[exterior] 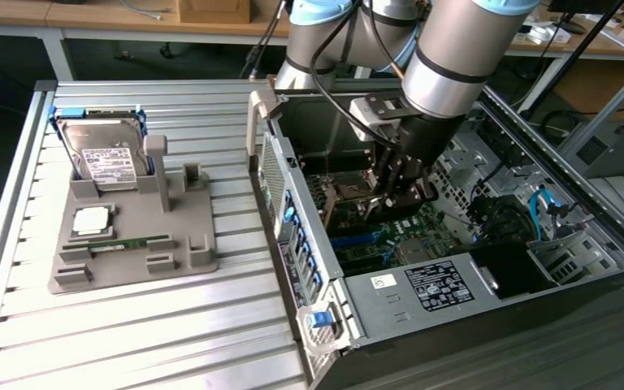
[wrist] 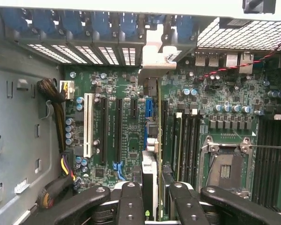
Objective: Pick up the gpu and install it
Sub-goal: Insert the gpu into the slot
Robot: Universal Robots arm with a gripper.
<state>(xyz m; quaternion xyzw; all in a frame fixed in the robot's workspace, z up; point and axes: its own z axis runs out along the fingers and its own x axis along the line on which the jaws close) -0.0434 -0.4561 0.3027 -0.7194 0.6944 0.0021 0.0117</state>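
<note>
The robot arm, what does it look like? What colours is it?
The arm is made of fat silver-grey tubes with light blue caps at the joints and a black band around it. Black cables run alongside it. The gripper is black, and its fingers have a row of small screws.

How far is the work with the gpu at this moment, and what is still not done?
Done: the gpu is off the grey holder, which carries the hard drive and memory stick, and is held edge-on inside the open computer case. In hand: the gripper grips it above the motherboard, over its slots. Left: whether the card is fully seated cannot be told.
</note>
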